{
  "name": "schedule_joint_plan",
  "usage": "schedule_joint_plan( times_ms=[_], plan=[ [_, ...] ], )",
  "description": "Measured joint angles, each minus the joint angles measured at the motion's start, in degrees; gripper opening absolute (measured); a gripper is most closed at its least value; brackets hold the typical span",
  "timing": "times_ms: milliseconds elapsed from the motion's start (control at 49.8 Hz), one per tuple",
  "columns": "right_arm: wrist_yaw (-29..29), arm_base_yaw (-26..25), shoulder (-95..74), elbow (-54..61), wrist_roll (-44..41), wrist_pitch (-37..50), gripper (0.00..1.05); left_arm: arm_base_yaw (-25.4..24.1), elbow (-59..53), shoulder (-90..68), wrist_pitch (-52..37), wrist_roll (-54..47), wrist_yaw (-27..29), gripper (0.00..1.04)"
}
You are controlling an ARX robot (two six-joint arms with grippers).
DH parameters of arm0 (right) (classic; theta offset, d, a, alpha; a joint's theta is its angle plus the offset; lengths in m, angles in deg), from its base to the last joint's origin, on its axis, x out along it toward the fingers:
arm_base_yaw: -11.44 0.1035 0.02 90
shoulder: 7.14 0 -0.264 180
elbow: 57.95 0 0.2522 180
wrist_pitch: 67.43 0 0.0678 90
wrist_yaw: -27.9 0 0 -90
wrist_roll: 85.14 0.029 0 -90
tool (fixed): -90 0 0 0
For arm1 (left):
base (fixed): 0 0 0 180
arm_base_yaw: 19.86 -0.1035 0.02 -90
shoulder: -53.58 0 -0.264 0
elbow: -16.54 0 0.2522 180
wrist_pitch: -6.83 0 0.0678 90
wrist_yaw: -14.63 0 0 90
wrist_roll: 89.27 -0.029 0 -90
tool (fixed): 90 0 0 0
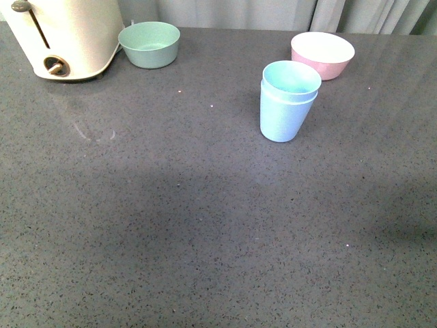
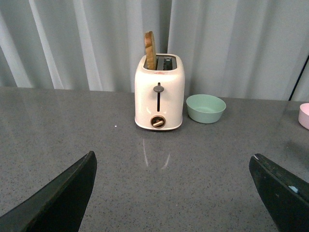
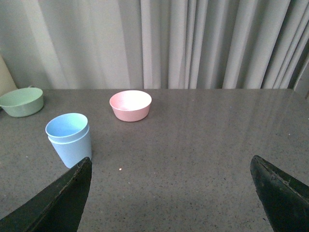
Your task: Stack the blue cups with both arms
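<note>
The right gripper [image 3: 171, 198] is standing wide open and holding nothing, its two black fingers [image 3: 63, 203] spread well apart over the grey table [image 3: 203, 145]. The blue cups [image 3: 69, 138] are sitting nested, one inside the other, upright on the table ahead of it, near one finger; the pink bowl [image 3: 130, 105] is lying farther beyond. The left gripper [image 2: 174, 193] is likewise gaping empty, facing the toaster [image 2: 159, 92] and green bowl [image 2: 206, 108] well ahead.

Cream toaster [image 2: 159, 92] – green bowl [image 1: 149, 44] beside; pink bowl [image 1: 322, 55] apart.
</note>
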Motion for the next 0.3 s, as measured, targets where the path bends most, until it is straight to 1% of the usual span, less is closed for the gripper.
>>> schedule_joint_plan(
  times_ms=[301],
  plan=[
    [0.0, 0.0, 0.0, 0.0, 0.0, 0.0, 0.96, 0.0, 0.0, 0.0, 0.0, 0.0, 0.0, 0.96]
  ],
)
